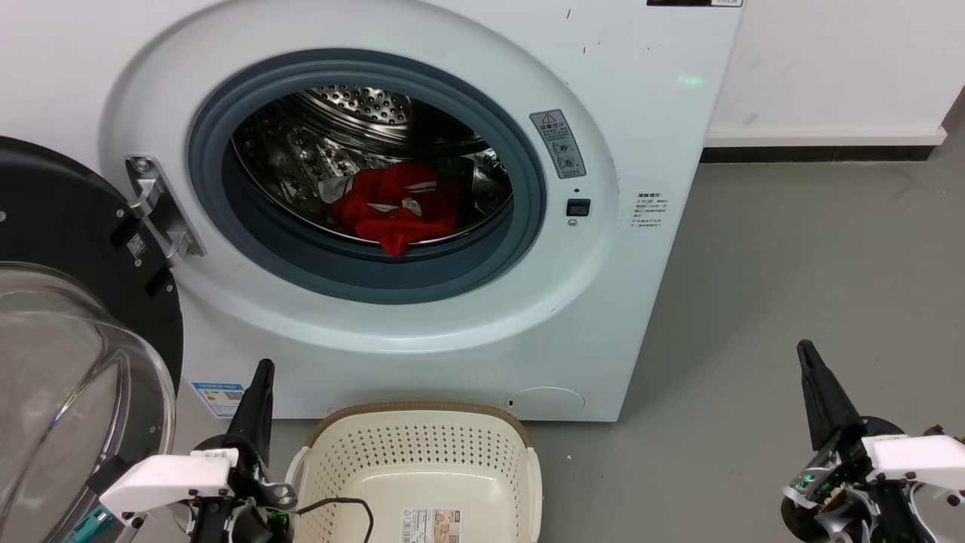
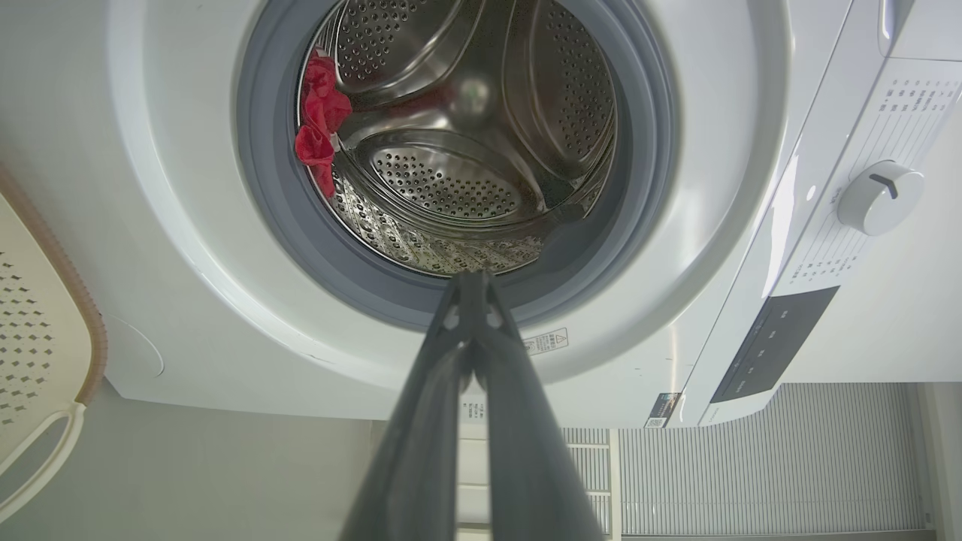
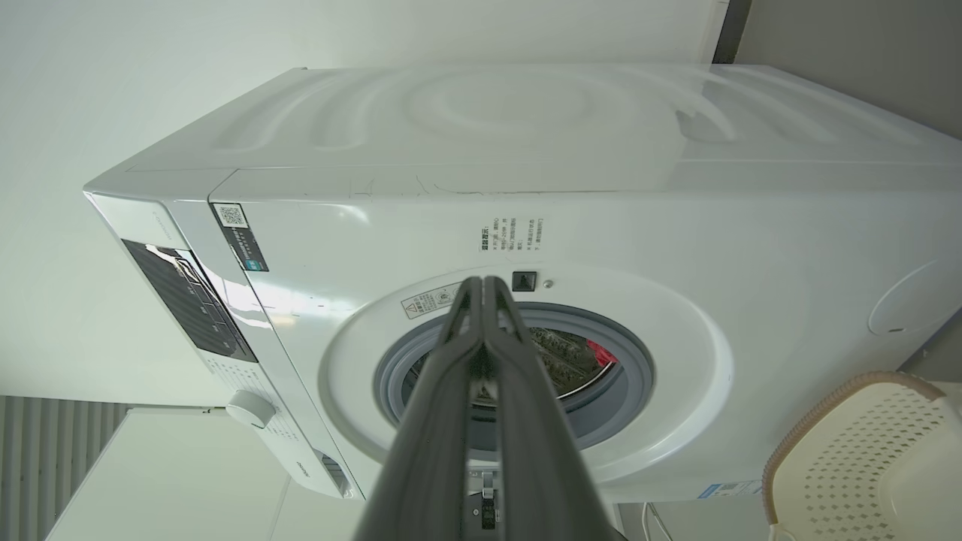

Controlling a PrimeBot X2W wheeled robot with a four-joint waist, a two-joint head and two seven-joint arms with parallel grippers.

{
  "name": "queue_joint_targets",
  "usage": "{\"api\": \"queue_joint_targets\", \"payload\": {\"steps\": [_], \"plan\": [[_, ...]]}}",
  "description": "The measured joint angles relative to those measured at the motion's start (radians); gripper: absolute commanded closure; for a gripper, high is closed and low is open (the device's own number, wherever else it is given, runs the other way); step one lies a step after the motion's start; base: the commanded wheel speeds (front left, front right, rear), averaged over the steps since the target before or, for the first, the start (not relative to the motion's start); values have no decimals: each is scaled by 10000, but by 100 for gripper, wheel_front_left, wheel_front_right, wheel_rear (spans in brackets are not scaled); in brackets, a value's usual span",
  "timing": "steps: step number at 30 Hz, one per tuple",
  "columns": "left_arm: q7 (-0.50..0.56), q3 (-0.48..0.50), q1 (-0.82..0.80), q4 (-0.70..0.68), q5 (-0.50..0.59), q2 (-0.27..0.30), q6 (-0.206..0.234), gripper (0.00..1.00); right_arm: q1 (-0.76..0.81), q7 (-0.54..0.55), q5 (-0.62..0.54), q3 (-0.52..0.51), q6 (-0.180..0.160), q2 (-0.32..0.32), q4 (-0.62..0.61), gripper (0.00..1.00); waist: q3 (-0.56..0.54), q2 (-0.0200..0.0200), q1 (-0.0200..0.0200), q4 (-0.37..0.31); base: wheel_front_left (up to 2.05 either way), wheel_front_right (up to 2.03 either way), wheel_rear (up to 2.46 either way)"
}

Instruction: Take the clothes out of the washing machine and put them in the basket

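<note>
Head view: red clothes (image 1: pixel 392 204) (crumpled) in perforated steel drum (image 1: pixel 362 102)

This is a laundry corner in a plain, bare room, more test space than furnished home. A white front-loading washing machine (image 1: pixel 663 151) stands directly on a smooth grey floor (image 1: pixel 791 264), against an undecorated white wall (image 1: pixel 829 60) with a white skirting board (image 1: pixel 822 137). Its door (image 1: pixel 45 211) hangs open, red clothes (image 1: pixel 396 204) lie in the perforated steel drum, and a cream basket (image 1: pixel 422 409) sits on the floor just in front. The left wrist view shows the machine's round programme dial (image 2: pixel 879 197) and a pale ribbed panel (image 2: pixel 751 451) beyond it.
</note>
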Motion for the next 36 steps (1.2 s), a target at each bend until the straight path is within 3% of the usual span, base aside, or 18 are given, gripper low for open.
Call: {"api": "queue_joint_targets", "payload": {"steps": [27,28,36], "plan": [[0,0,0,0,0,0,0,100,0,0,0,0,0,0,0,100,0,0,0,0,0,0,0],[-2,-2,15,27,0,-2,2,0,14,0,2,0,0,0,25,0,0,0,0,0,0,0,0],[-259,-276,292,221,104,-36,4,0,333,-261,-180,105,-2,17,121,0,6,0,0,-5,0,0,0]]}}
